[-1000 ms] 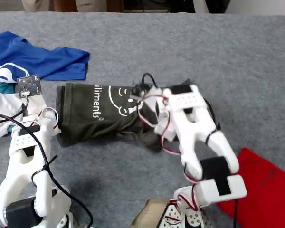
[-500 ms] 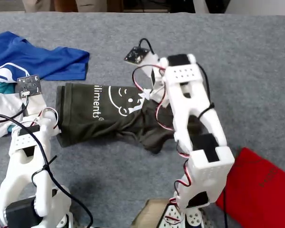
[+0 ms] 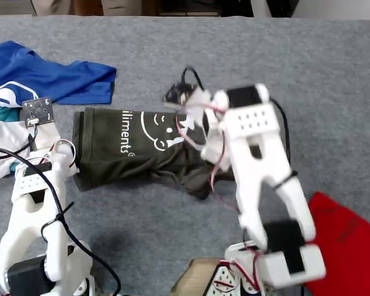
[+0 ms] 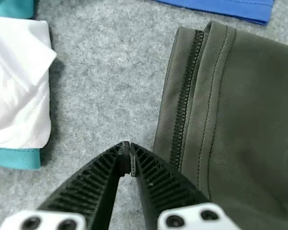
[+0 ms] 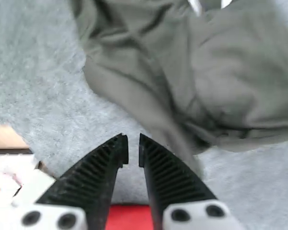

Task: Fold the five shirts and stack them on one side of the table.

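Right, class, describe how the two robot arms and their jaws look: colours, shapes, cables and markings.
Both the left arm and the right arm are boxy white plastic shells with black motor blocks at the joints. Thin red, white and black cables loop along them. The jaws are black, tapering wedges with ribbed inner faces on white mounts.

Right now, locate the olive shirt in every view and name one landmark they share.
High view: the olive shirt lies mid-table, between the blue shirt and the red cloth.
Left wrist view: its stitched hem runs just beside the shut left gripper.
Right wrist view: its crumpled end lies just beyond the right gripper.
Shared landmark: the grey table cover.
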Motion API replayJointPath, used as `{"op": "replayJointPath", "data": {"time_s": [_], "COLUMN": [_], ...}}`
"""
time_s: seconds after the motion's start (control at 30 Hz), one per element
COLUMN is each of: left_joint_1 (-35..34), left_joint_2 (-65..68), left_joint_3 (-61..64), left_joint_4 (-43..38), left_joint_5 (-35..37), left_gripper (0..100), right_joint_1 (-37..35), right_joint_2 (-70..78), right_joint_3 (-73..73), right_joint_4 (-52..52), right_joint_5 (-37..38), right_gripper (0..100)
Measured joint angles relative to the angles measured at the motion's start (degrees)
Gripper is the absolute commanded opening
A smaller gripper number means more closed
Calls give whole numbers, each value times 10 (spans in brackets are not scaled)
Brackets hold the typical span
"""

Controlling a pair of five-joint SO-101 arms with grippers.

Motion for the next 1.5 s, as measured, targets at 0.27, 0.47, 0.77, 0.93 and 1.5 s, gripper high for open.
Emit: {"op": "replayJointPath", "data": {"time_s": [0.27,0.47,0.77,0.93,1.5], "left_joint_1": [2,15,15,15,15], "left_joint_2": [0,0,0,0,0], "left_joint_3": [0,0,0,0,0], "left_joint_4": [0,0,0,0,0], "left_joint_5": [0,0,0,0,0], "left_gripper": [19,19,19,19,19], "right_joint_1": [-6,-7,-6,-6,-2], "right_joint_2": [-54,3,139,179,266], "right_joint_3": [191,194,177,142,50], "right_joint_4": [-78,-163,-247,-247,-239], "right_joint_5": [-47,-89,-91,-92,-91], "right_gripper": [150,170,168,168,19]}}
